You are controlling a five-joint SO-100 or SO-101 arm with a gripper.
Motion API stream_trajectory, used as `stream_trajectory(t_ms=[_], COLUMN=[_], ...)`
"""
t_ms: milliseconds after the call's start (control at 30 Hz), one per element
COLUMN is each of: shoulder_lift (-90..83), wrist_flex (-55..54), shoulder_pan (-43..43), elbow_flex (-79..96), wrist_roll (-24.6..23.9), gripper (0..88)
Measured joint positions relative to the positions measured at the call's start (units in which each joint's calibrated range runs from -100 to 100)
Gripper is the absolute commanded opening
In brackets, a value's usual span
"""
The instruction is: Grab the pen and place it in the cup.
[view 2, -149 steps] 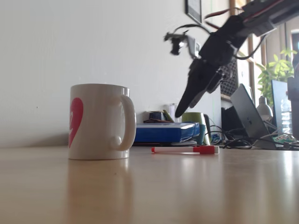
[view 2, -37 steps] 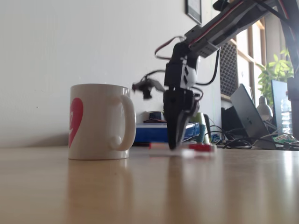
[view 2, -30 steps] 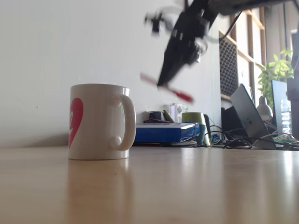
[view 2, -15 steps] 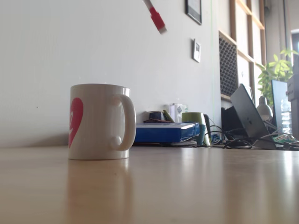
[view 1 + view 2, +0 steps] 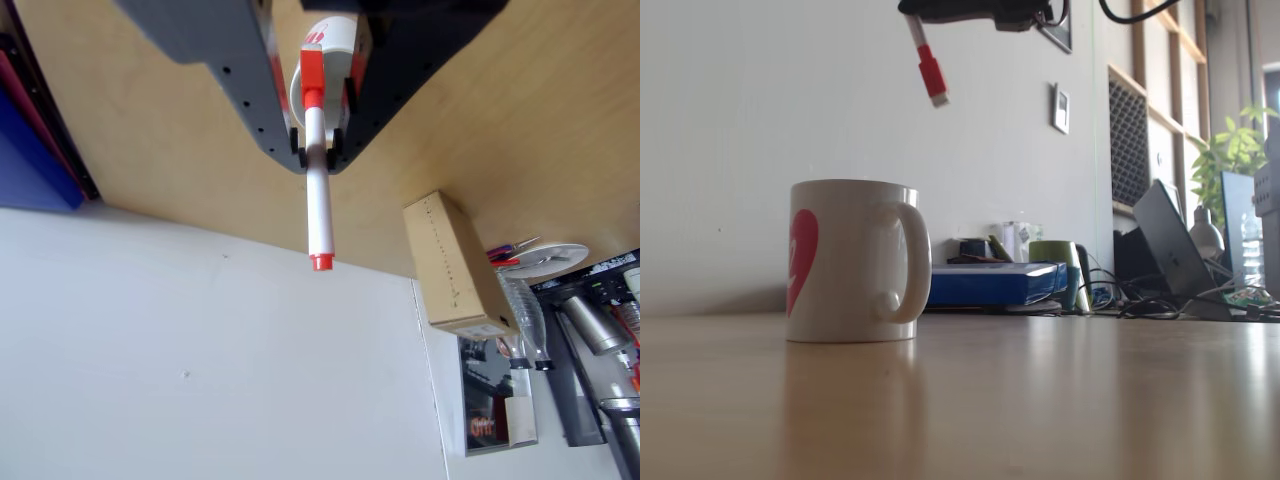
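Fixed view: marker (image 5: 929, 66) now lower than half a second ago, hanging cap-down above and just right of mug (image 5: 855, 262) rim | other view: gripper (image 5: 318, 150) clamped on marker barrel (image 5: 318, 195) | judgement: carry nearing mug, descent pending.

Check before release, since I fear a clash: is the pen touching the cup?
Apart. The fixed view shows the pen hanging well above the cup, bare wall between.
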Motion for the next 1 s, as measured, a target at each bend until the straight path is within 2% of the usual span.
stream_trajectory(t_ms=[400,600,1000], shoulder_lift=[12.80,21.73,34.19], wrist_flex=[-9.92,-14.15,-16.69], shoulder_pan=[-5.17,-4.80,3.84], elbow_flex=[0.98,-2.30,-8.87], wrist_roll=[0.34,0.29,-1.61], gripper=[1.0,1.0,1.0])
